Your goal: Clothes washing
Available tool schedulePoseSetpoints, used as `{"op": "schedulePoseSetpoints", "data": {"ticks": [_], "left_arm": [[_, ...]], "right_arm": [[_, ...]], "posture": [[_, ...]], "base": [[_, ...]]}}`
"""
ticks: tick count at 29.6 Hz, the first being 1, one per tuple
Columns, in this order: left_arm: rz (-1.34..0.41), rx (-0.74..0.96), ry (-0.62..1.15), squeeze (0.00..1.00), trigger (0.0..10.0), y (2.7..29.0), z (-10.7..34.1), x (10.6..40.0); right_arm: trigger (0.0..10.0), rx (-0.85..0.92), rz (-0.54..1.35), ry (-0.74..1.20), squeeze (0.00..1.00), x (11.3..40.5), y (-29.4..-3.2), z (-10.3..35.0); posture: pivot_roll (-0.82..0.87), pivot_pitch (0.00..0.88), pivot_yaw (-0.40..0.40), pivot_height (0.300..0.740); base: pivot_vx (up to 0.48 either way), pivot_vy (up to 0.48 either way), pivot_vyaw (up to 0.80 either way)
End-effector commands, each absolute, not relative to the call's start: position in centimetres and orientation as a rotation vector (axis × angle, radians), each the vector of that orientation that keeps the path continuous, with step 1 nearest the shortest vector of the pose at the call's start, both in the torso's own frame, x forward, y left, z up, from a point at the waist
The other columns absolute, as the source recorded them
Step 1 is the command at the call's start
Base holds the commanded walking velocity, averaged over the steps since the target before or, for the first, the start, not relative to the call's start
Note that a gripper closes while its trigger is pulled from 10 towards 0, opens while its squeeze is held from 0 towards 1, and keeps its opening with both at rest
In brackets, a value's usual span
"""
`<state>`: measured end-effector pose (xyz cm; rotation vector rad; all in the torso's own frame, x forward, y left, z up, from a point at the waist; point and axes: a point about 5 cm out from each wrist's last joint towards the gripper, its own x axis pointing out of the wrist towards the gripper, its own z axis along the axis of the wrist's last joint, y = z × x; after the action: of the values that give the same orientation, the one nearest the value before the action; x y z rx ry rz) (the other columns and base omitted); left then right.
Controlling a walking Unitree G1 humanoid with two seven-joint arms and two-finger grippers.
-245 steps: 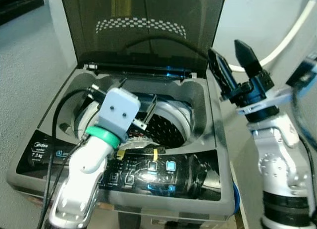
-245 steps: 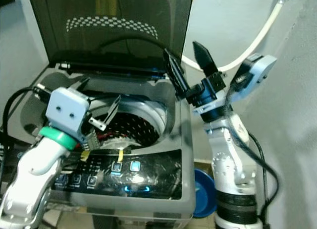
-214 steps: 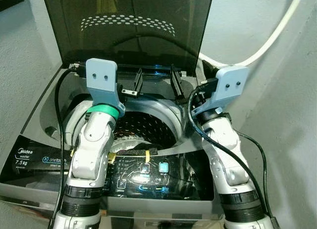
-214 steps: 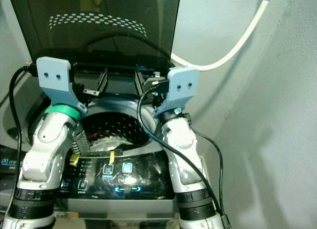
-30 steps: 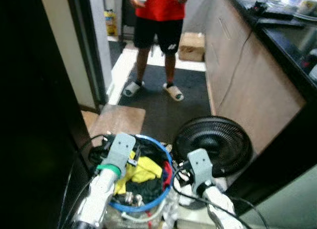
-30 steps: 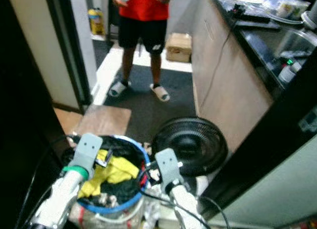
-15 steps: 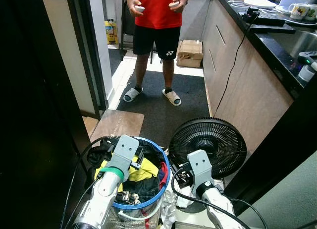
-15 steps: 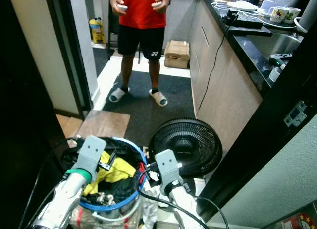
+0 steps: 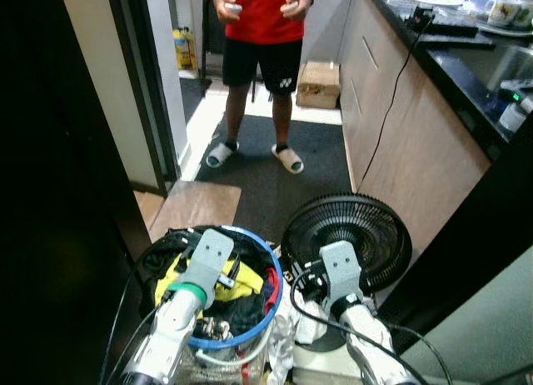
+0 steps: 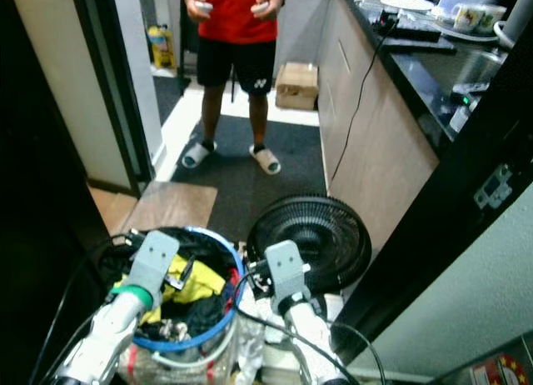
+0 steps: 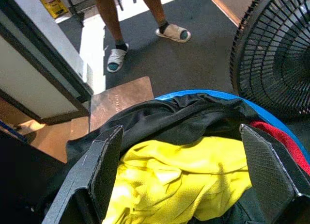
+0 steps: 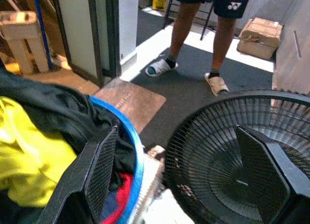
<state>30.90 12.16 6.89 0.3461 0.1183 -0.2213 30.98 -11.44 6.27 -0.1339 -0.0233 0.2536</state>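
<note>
The view had swung away from the open washer to a blue laundry basket at lower centre, heaped with clothes, so loading looked barely begun. A person stood at top centre. The left gripper hovered spread wide over the yellow garment, empty; the right gripper, also splayed, faced the black fan.

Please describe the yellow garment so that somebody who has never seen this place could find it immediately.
Find the big black fan standing on the floor beside the wooden cabinets. Just to its left is a blue-rimmed laundry basket full of clothes, under the robot's left hand. The yellow garment lies on top, the only bright yellow piece among black and red clothes.
</note>
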Motion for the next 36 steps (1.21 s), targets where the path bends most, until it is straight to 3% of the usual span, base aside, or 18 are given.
{"op": "schedulePoseSetpoints", "data": {"ticks": [1, 17, 27, 28, 36], "left_arm": [[-0.241, 0.357, 0.152, 0.0, 10.0, 12.0, 6.4, 30.8], [-0.352, 0.357, 0.094, 0.0, 10.0, 10.4, 8.8, 31.0], [-0.365, 0.356, 0.06, 0.0, 10.0, 11.6, 10.7, 28.7], [-0.354, 0.358, 0.078, 0.0, 10.0, 12.1, 10.8, 27.6], [-0.319, 0.38, 0.141, 0.0, 10.0, 13.3, 10.0, 26.3]], "right_arm": [[10.0, -0.117, 0.24, -0.004, 0.0, 31.0, -11.5, 6.0], [10.0, -0.145, 0.207, -0.055, 0.0, 31.0, -12.0, 7.0], [10.0, -0.101, 0.233, -0.154, 0.0, 29.4, -10.4, 8.9], [10.0, -0.097, 0.251, -0.144, 0.0, 28.7, -9.9, 8.7], [10.0, -0.117, 0.27, -0.086, 0.0, 28.5, -9.7, 7.7]], "posture": [[0.1, 0.115, 0.037, 0.74], [0.1, 0.254, 0.114, 0.74], [0.14, 0.34, 0.128, 0.74], [0.16, 0.395, 0.126, 0.74], [0.18, 0.423, 0.115, 0.74]], "base": [[0.0, 0.0, 0.0], [0.0, 0.0, 0.0], [0.0, 0.0, 0.0], [0.0, 0.0, 0.0], [0.0, 0.0, 0.0]]}}
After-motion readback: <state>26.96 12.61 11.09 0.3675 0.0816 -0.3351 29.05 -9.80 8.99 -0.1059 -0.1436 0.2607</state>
